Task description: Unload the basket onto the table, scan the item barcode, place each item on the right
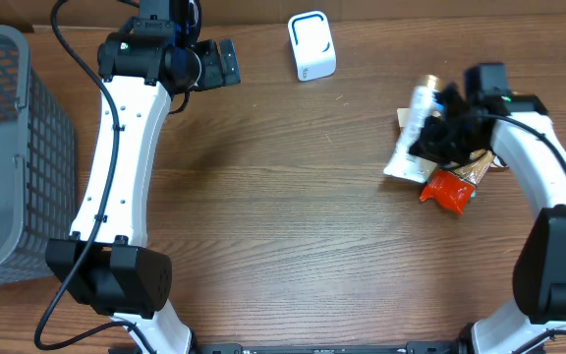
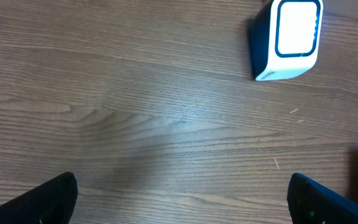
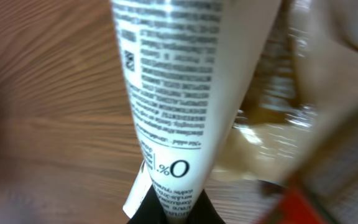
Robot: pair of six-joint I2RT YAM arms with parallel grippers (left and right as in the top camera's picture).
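Now white tube [image 3: 179, 93] tight in right gripper [image 3: 166, 214] (left gripper [image 2: 185, 202] wide, empty).

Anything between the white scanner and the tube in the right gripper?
No. The overhead view shows only bare wooden table between the scanner and the white tube.

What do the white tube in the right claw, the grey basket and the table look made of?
The white tube: probably soft plastic, smooth, with printed text and a flattened end. The grey basket: matte plastic mesh, likely. The table: wood or wood-look laminate, grain showing; which one is unclear.
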